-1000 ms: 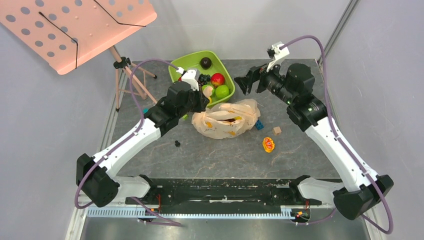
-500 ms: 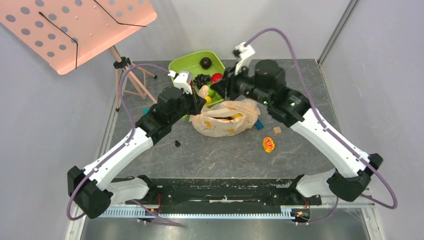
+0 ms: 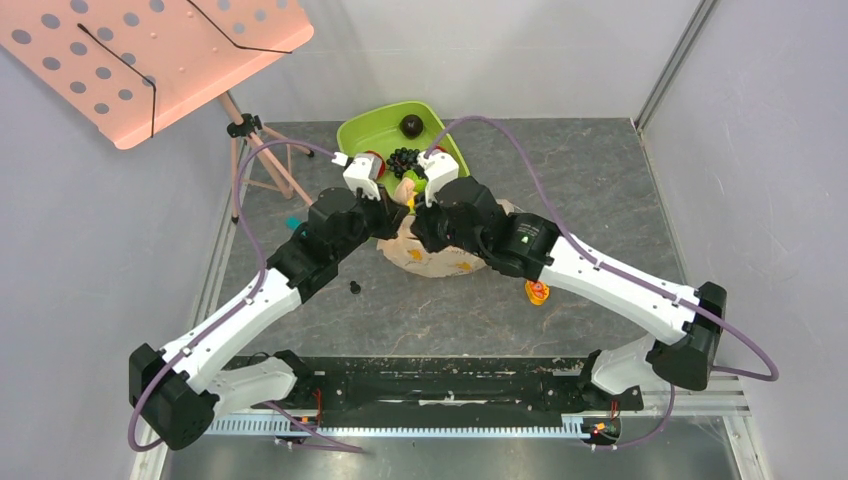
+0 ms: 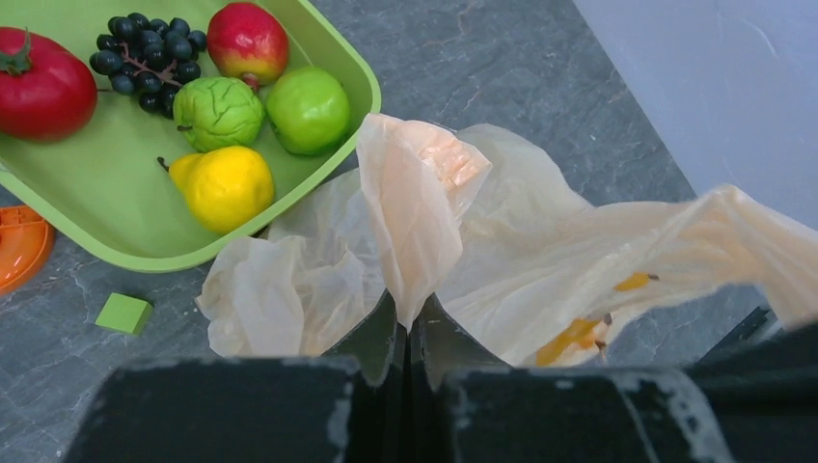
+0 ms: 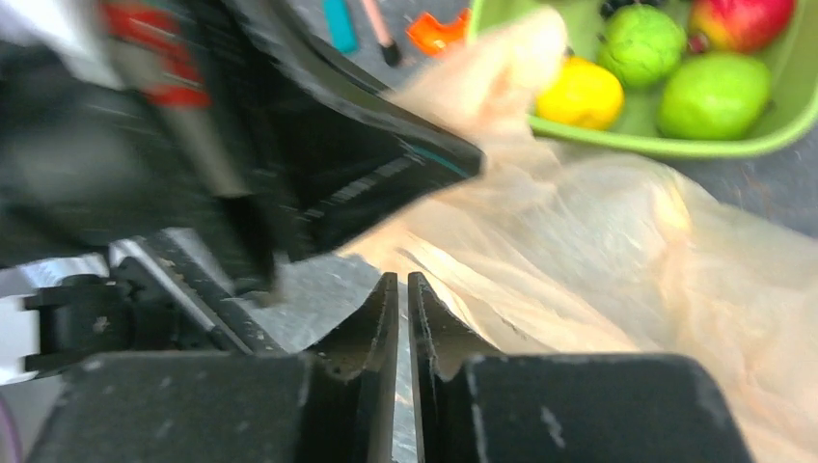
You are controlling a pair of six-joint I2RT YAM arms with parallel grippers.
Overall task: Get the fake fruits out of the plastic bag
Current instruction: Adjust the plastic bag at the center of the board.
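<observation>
1. Toward the middle of the desk, the plastic bag (image 4: 540,241) lay crumpled against the near rim of the green tub (image 4: 116,212).
2. Your left gripper (image 4: 409,323) pinched a raised fold of the bag.
3. Your right gripper (image 5: 403,289) sat at the film, fingers almost pressed together (whether they caught any film, I cannot tell).

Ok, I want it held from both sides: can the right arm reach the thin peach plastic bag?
Probably yes: the right end effector sits beside the peach plastic bag, nothing between; its shut jaws must open first.
</observation>
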